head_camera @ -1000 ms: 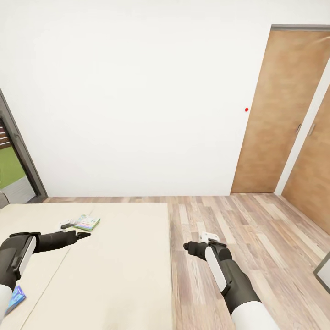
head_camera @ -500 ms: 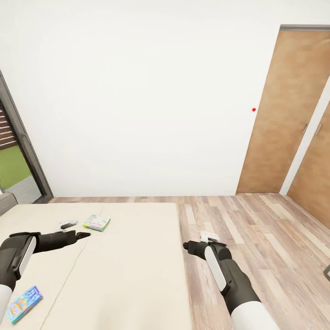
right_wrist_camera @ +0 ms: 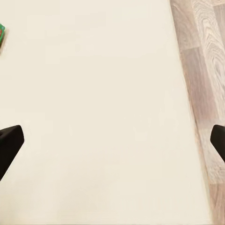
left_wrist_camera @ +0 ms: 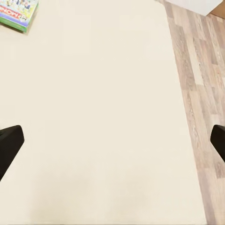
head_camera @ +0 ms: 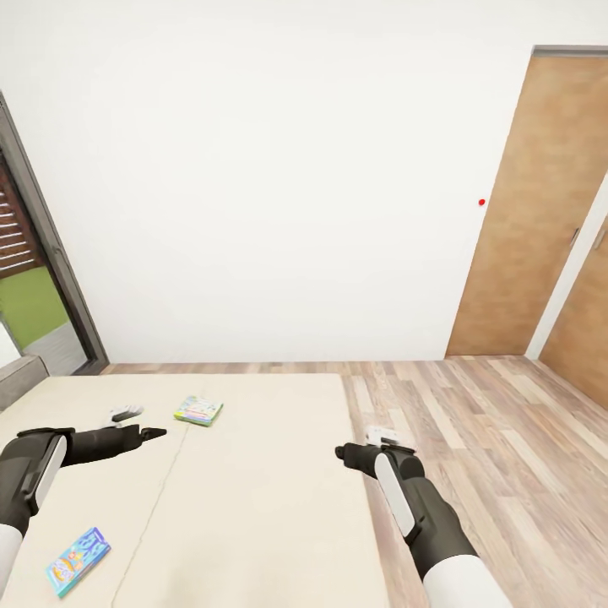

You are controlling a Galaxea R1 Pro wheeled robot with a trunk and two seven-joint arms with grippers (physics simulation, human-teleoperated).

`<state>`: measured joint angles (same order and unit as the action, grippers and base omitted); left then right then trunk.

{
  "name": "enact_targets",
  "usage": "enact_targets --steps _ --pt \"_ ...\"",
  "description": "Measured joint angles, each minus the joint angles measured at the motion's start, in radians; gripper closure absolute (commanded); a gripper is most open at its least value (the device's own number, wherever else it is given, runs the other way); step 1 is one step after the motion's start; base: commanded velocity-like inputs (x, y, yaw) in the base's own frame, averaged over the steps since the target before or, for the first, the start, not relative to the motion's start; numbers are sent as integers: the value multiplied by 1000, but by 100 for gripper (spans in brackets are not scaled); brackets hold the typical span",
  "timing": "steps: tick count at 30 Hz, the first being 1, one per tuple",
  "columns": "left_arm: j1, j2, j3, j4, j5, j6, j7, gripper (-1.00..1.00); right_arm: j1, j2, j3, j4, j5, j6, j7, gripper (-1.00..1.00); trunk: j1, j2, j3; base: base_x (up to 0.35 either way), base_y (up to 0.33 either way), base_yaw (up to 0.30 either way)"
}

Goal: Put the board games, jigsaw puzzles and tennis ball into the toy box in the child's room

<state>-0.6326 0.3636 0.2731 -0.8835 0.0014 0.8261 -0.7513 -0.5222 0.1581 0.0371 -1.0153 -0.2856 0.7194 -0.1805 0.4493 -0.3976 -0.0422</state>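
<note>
Two board games lie on the beige bed [head_camera: 253, 498]. The green-edged multicolour one [head_camera: 198, 410] is near the bed's far edge, just past my left gripper [head_camera: 139, 422]; it also appears in the left wrist view [left_wrist_camera: 18, 11] and as a sliver in the right wrist view [right_wrist_camera: 2, 35]. The small blue one [head_camera: 78, 560] rests at the near left, below my left forearm. My left gripper [left_wrist_camera: 112, 143] hovers open over bare mattress. My right gripper [head_camera: 365, 443] [right_wrist_camera: 112, 140] is open above the bed's right edge. The table, toy box, jigsaw puzzles and tennis ball are out of view.
Wooden floor [head_camera: 473, 422] runs along the bed's right side and far end. Two brown doors [head_camera: 532, 203] stand at the right, and a dark-framed glass door [head_camera: 42, 253] at the left. A grey headboard [head_camera: 17, 380] sits at the bed's left end.
The camera has moved left, so the bed, doors and both games sit further right in the picture. The blue game now shows whole. Both arms hold the same pose.
</note>
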Motion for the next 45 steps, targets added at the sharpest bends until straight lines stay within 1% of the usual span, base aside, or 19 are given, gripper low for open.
enact_targets --steps 45 --pt "0 0 0 0 -1 -2 6 -100 2 3 2 0 0 -2 0 -100 0 0 0 0 283 0"
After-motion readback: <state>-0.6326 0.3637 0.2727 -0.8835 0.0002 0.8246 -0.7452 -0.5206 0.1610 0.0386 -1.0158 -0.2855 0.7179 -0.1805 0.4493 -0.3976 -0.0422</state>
